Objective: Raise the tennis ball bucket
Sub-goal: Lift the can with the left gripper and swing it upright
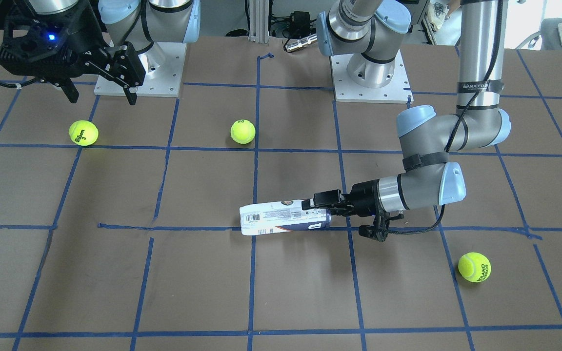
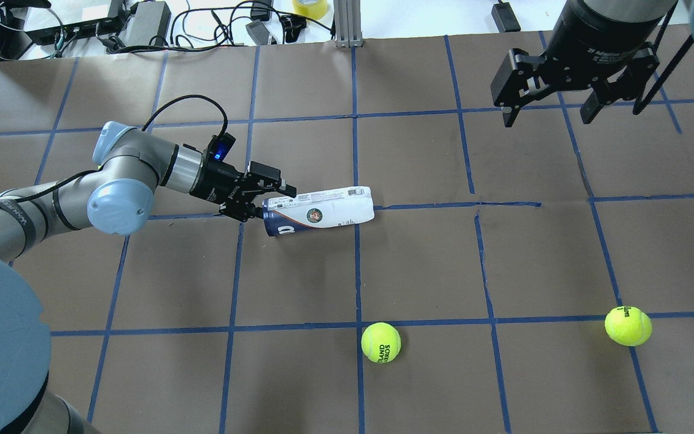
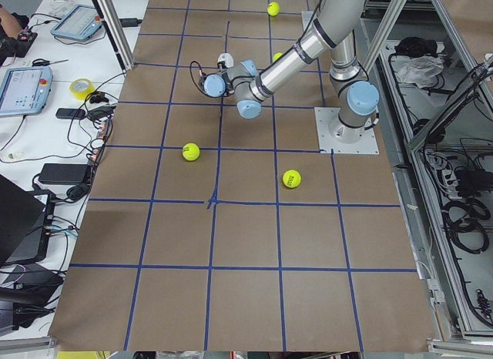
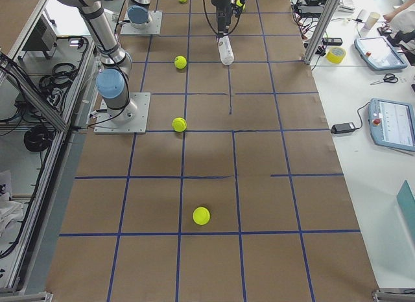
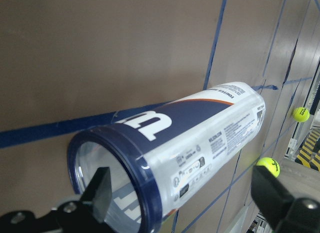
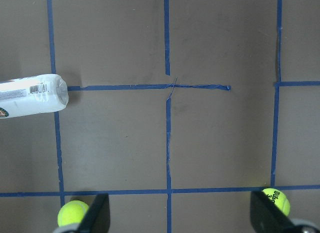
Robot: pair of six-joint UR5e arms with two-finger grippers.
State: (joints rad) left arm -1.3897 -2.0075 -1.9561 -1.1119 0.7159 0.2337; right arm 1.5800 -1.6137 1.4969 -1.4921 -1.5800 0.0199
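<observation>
The tennis ball bucket [image 2: 329, 208] is a clear can with a white label and a navy band. It lies on its side on the brown table, also in the front view [image 1: 281, 219], the left wrist view [image 5: 200, 138] and the right wrist view [image 6: 30, 95]. My left gripper [image 2: 265, 199] is open at the can's navy open end [image 1: 322, 212]. In the left wrist view one finger [image 5: 100, 193] stands at the can's mouth and the other finger [image 5: 275, 198] is outside, with the can's wall between them. My right gripper [image 2: 547, 117] is open and empty, high above the table [image 1: 103, 97].
Five loose tennis balls lie on the table: one near the robot's side in the middle [image 2: 381, 342], two at the right [image 2: 628, 325], two on the left [image 1: 474, 266]. Blue tape lines grid the brown table [image 2: 419, 265]. Cables and boxes lie beyond its far edge.
</observation>
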